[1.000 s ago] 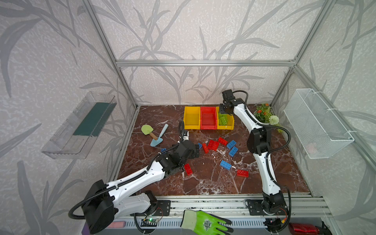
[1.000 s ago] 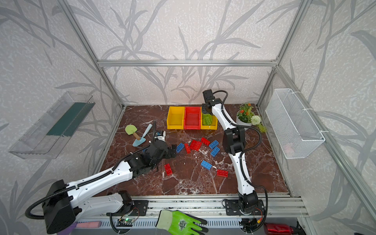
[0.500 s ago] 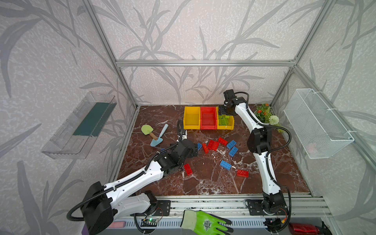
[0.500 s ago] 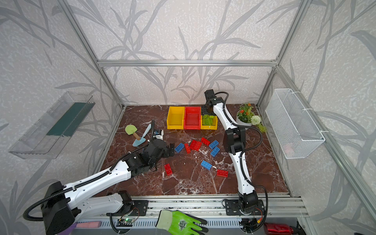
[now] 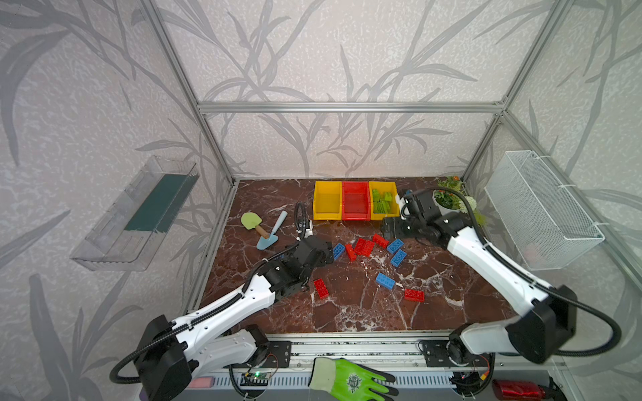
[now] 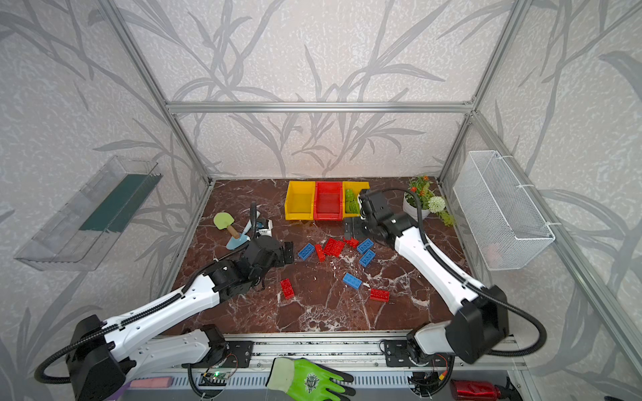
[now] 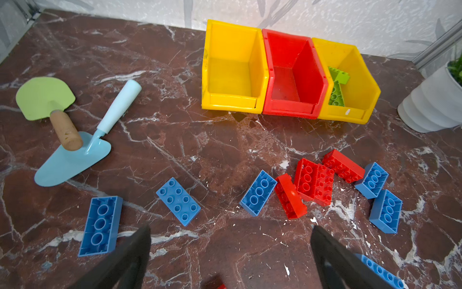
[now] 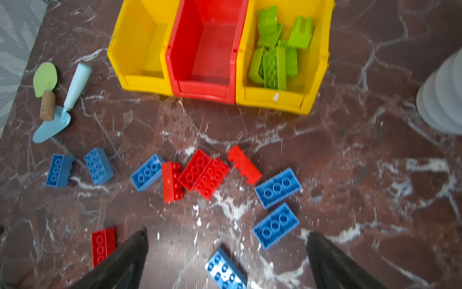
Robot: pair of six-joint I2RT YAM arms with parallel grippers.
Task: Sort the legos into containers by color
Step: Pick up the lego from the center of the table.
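The right arm has drawn back from above the right yellow bin [image 5: 385, 185]. The right claw [image 5: 391, 227] now hangs well above the tabletop [image 5: 451, 277] just in front of that bin, its jaws gone from closed to wide apart with nothing between them. The left arm has hardly shifted, and the left claw [image 5: 328, 251] hangs well above the middle of the tabletop, jaws spread and holding nothing, facing a blue brick [image 5: 338, 250]. Both wrist views show two more blue bricks [image 7: 101, 226] toward the left edge, which the left arm covers in both top views. The green bricks [image 8: 273, 65] lie heaped at all angles in the right yellow bin. The right wrist view shows the whole heap, the left wrist view only a couple past the bin's wall. The three bins stand joined in a row at the middle of the back edge, the row's long axis along that edge, with the red bin [image 5: 355, 185] between the right yellow bin and the left yellow bin [image 5: 326, 187]. Their open tops tilt toward the front. The red bricks [image 5: 363, 247] huddle, touching, in front of the bins, and a slanted blue pair [image 5: 396, 251] lies on their right. Nearer the front edge, a red brick [image 5: 321, 288] points front to back, a blue one [image 5: 385, 280] lies slantwise, and another red one [image 5: 413, 295] lies along the edge. A trowel [image 5: 267, 241] and a green spade [image 5: 250, 220] lie crossed near the left edge, a potted plant [image 5: 446, 199] fills the back right corner, and a green glove [image 5: 351, 380] lies beyond the front edge.
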